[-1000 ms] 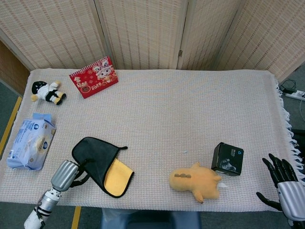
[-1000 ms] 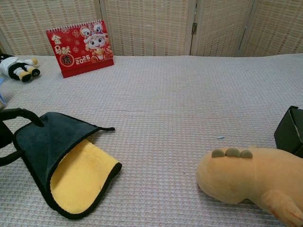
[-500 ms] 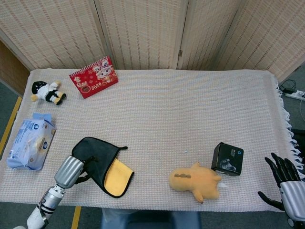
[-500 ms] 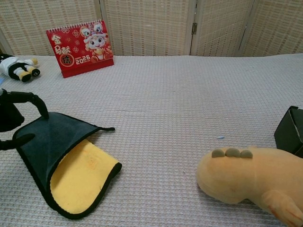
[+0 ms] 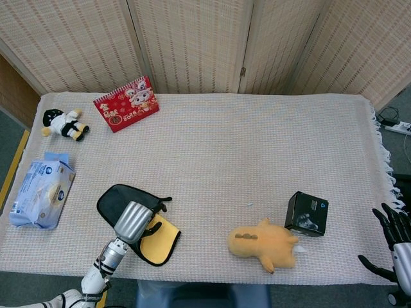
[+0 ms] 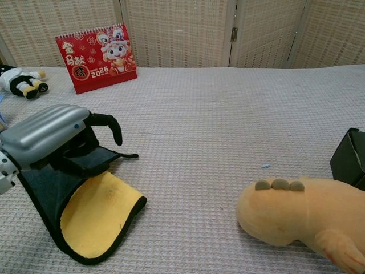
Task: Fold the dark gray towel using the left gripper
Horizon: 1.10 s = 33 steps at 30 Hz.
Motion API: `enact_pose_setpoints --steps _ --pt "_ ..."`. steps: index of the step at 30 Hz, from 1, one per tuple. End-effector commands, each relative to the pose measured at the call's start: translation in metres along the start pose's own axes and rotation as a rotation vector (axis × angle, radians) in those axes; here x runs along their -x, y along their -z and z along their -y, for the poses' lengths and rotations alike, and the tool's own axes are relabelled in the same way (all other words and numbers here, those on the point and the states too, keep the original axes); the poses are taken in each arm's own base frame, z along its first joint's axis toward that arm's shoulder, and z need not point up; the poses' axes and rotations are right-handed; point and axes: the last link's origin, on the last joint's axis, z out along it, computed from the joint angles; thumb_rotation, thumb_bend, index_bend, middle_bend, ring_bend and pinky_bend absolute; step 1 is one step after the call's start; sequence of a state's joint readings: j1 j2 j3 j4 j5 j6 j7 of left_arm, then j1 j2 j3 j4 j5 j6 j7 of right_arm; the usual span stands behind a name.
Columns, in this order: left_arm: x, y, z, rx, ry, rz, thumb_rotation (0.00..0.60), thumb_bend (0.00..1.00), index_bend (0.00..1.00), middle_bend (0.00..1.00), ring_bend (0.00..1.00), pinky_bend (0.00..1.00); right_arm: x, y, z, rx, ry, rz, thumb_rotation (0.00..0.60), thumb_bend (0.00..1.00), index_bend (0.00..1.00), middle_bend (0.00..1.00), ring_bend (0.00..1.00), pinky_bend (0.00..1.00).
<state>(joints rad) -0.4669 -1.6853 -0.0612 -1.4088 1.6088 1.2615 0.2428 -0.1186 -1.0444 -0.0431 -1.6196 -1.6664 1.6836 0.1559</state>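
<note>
The dark gray towel (image 5: 110,200) lies near the table's front left, its top layer folded back so the yellow underside (image 5: 158,239) shows. In the chest view the towel (image 6: 40,191) spreads out below my left hand (image 6: 54,134). That silver left hand (image 5: 133,221) hovers over the middle of the towel with its black fingers (image 6: 108,123) curved down over the dark flap; one fingertip hangs free above the cloth. I see no cloth pinched. My right hand (image 5: 396,242) is off the table's front right corner, fingers spread, holding nothing.
A yellow plush toy (image 5: 264,244) and a black box (image 5: 307,214) sit at the front right. A red calendar (image 5: 126,102) and a panda plush (image 5: 63,124) stand at the back left. A pack of wipes (image 5: 40,191) lies at the left edge.
My left hand has moved right from the towel's left edge to above its middle. The right hand has slipped further out of frame. The towel keeps roughly its shape.
</note>
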Motion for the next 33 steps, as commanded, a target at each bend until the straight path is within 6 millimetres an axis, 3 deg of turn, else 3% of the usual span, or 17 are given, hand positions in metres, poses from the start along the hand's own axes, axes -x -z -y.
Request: enact_pose_setpoints --steps 1,8,16,26,33 --pt "0.005 -0.011 -0.004 -0.003 -0.007 0.006 0.6 0.34 0.48 1.0 1.0 1.0 -0.001 0.0 -0.002 0.008 -0.001 -0.004 0.6 0.21 0.0 0.0 0.0 0.0" --pt "0.019 -0.026 -0.008 -0.02 -0.046 0.032 0.6 0.34 0.49 1.0 1.0 1.0 -0.002 -0.001 -0.006 0.027 -0.008 -0.002 0.6 0.21 0.0 0.0 0.0 0.0" --pt "0.032 -0.034 0.001 -0.065 -0.143 0.053 0.6 0.34 0.49 1.0 1.0 1.0 -0.009 0.003 -0.012 0.047 -0.018 -0.035 0.6 0.21 0.0 0.0 0.0 0.0" --pt "0.038 -0.028 0.015 -0.114 -0.277 0.061 0.6 0.34 0.49 1.0 1.0 1.0 -0.01 0.003 -0.013 0.046 -0.021 -0.037 0.6 0.21 0.0 0.0 0.0 0.0" --pt "0.038 -0.022 0.013 -0.12 -0.345 0.043 0.6 0.34 0.48 1.0 1.0 1.0 -0.012 0.007 -0.011 0.04 -0.026 -0.048 0.6 0.21 0.0 0.0 0.0 0.0"
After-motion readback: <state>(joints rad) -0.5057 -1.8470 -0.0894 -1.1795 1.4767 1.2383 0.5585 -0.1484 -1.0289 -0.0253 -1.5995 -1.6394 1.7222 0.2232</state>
